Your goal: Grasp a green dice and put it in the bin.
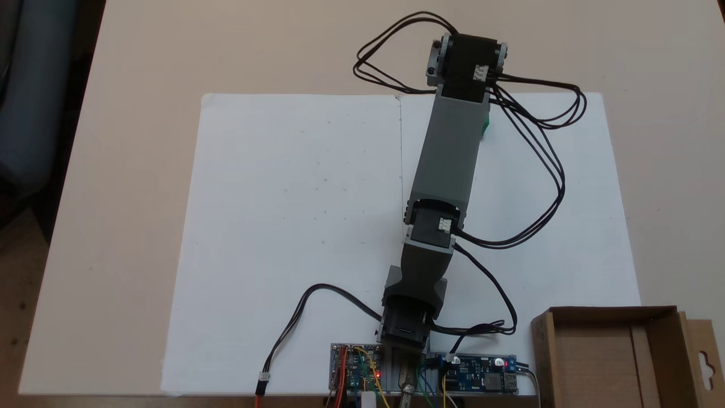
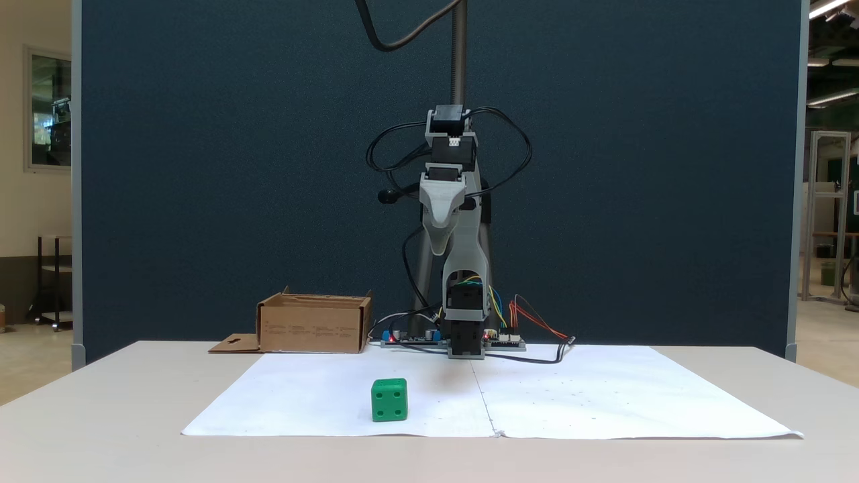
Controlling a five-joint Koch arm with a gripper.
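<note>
The green dice [image 2: 389, 400] rests on the white paper [image 2: 322, 396] near its front edge, a four-pip face toward the camera. From above, only a green sliver of the dice [image 1: 485, 126] peeks out on the right side of the grey arm link [image 1: 450, 153]. My gripper [image 2: 438, 249] hangs high over the table, pointing down, well above the dice and a little to its right. Its jaws line up one behind the other, and both tips show, one above the other. The bin [image 2: 314, 327] stands left of the arm's base, and appears at the lower right from above as the bin [image 1: 544, 351].
Circuit boards [image 1: 425, 377] and loose black cables [image 1: 538, 170] lie around the arm's base and beside the arm. The bin's flap with the hang-hole [image 1: 705, 362] sticks out sideways. A dark blue partition [image 2: 201, 168] stands behind the table.
</note>
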